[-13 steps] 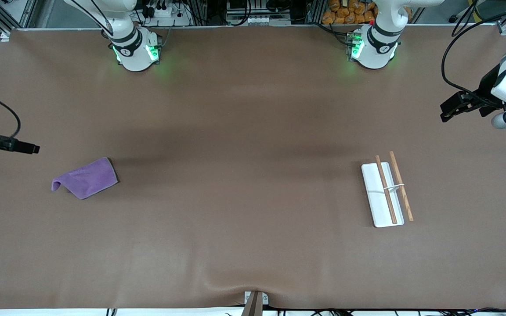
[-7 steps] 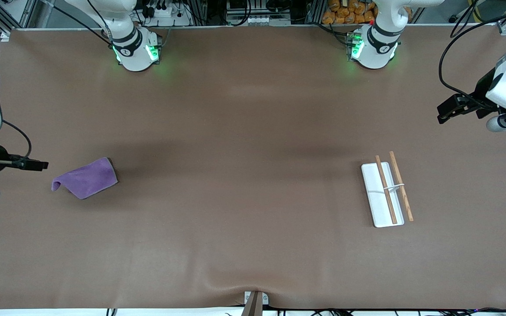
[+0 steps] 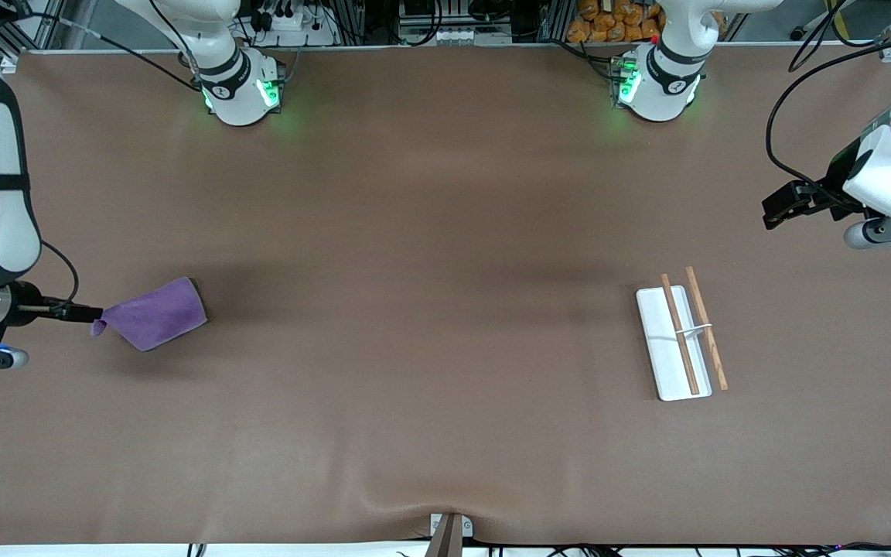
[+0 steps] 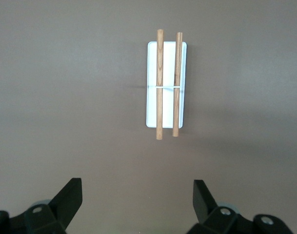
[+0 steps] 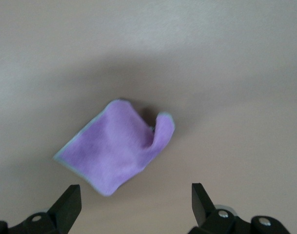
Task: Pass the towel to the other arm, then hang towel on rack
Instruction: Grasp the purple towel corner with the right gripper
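Right end effector [image 3: 93,313], open, is lowering toward towel [image 3: 153,315] edge; left end effector [image 3: 772,210] open.

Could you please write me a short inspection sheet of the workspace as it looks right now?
Surface: brown table cover, slightly wrinkled at the camera edge.
Job's things: purple towel lying flat, one corner curled; rack toward the left arm's end, nothing on it.
Clutter: nothing seen.
Grippers: right gripper open over the towel's edge; left gripper open, away from the rack.
Cables: black cables hang from both arms.
Surroundings: frame and equipment past the table's edge.
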You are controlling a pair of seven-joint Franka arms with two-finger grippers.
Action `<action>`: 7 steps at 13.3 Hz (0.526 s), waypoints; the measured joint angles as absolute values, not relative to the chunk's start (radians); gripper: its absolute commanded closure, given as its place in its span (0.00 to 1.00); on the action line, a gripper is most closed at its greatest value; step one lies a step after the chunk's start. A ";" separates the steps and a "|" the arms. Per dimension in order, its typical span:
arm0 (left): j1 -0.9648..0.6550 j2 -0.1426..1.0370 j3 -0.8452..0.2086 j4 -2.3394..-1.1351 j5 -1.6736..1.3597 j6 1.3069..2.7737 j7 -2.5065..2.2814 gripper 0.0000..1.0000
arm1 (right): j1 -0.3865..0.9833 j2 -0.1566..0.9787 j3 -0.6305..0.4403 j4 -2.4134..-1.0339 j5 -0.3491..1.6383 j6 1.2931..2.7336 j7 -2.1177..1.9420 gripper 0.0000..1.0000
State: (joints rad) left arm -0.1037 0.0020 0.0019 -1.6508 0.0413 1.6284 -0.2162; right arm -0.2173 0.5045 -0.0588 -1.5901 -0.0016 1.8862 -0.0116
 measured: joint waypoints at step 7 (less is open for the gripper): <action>-0.099 -0.009 -0.017 -1.631 0.041 1.626 -0.216 0.00 | -0.302 0.611 -0.059 -1.592 0.153 1.950 -0.012 0.00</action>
